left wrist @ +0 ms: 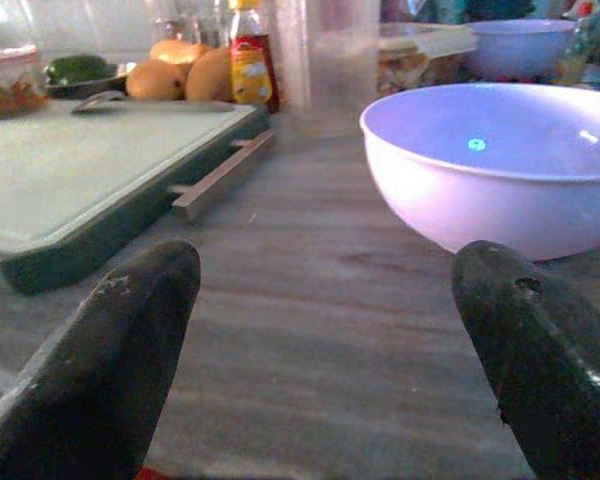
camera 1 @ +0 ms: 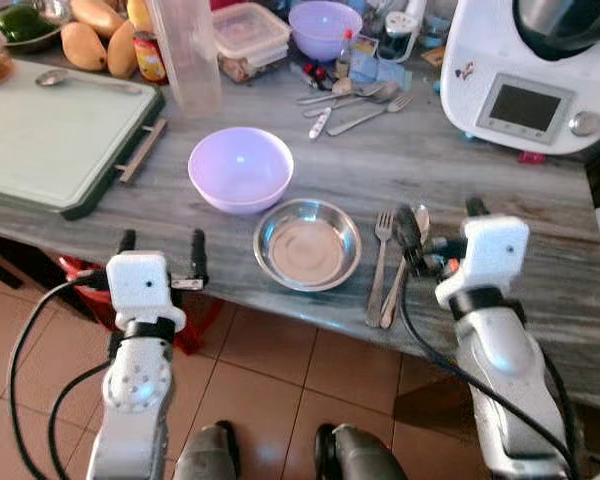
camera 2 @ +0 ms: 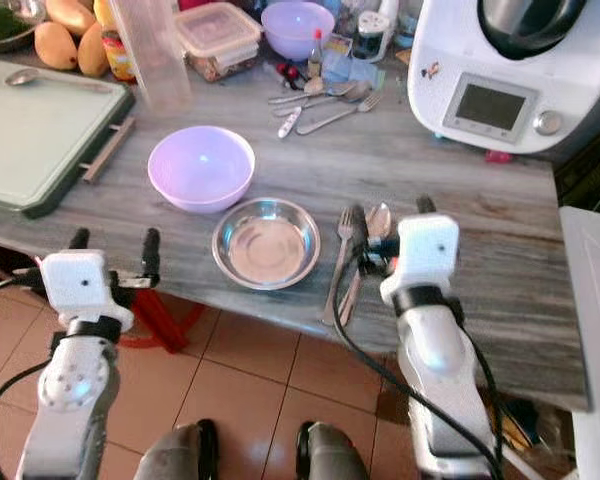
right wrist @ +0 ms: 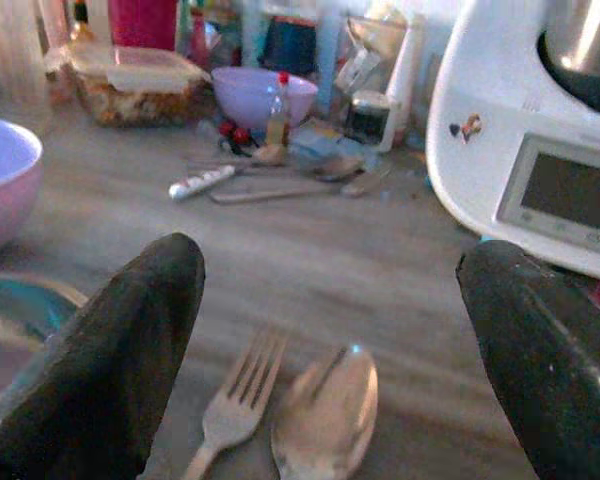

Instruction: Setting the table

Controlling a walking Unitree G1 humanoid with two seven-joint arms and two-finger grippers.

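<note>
Right now a fork (camera 1: pixel 380 262) and a spoon (camera 1: pixel 404 268) are lying side by side near the front edge of the grey wood-grain counter (camera 1: pixel 500 210), just to the right of a steel bowl (camera 1: pixel 307 243). Their long axes are running from the front edge toward the back, with the tines and the spoon's bowl pointing away from the robot and the handles toward it. The right gripper (camera 1: pixel 438 222) is being held just above the spoon, with its fingers spread wide and nothing caught between them. Behind the steel bowl and to its left, a lilac bowl (camera 1: pixel 240 168) is standing upright on the counter. The left gripper (camera 1: pixel 162 250) is being held at the counter's front edge, in front of the lilac bowl, its fingers also wide apart and empty. A green cutting board (camera 1: pixel 55 140) is lying to the far left, and a white kitchen machine (camera 1: pixel 530 80) with a grey screen is standing at the back right. More cutlery (camera 1: pixel 352 105), a second lilac bowl (camera 1: pixel 325 28), a lidded food box (camera 1: pixel 250 35), mangoes (camera 1: pixel 95 40) and a clear tall container (camera 1: pixel 188 55) are being kept at the back. Below the counter, reddish floor tiles (camera 1: pixel 270 370) are being seen. The label of a small bottle (left wrist: pixel 250 65) cannot be read.
</note>
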